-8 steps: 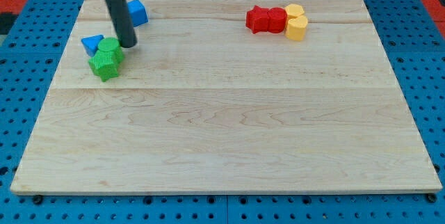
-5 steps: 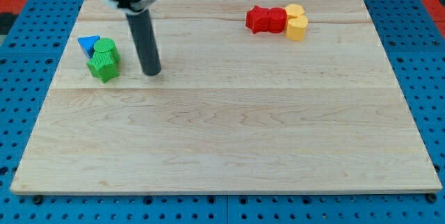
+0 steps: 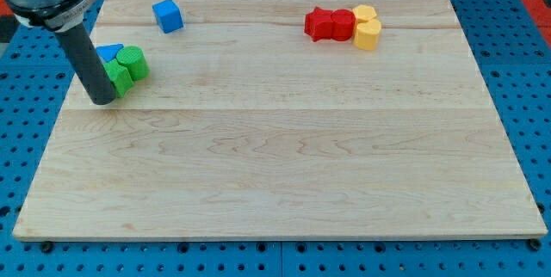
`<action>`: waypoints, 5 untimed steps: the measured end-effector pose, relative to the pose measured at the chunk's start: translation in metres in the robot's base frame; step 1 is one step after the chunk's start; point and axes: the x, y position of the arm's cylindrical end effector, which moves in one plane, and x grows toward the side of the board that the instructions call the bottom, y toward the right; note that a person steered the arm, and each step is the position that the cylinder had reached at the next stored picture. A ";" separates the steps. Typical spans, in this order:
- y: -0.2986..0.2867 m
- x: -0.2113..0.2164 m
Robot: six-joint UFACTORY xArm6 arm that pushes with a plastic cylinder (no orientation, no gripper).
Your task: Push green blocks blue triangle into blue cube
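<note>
A blue cube (image 3: 168, 15) sits near the view's top left of the wooden board. Below and left of it, two green blocks touch: a round one (image 3: 133, 61) and another (image 3: 118, 77) partly hidden behind my rod. A blue triangle (image 3: 110, 52) pokes out just above them, also partly hidden. My tip (image 3: 102, 99) rests on the board at the lower-left side of the green blocks, right against them.
Two red blocks (image 3: 331, 24) and two yellow blocks (image 3: 368, 27) cluster at the view's top right. The wooden board (image 3: 284, 156) lies on a blue pegboard. Its left edge is close to my tip.
My tip has swung from the right of the green blocks round below them to their lower left. The blue cube, hidden behind the arm before, shows again.
</note>
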 end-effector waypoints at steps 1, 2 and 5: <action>0.001 -0.012; 0.003 -0.024; 0.012 -0.075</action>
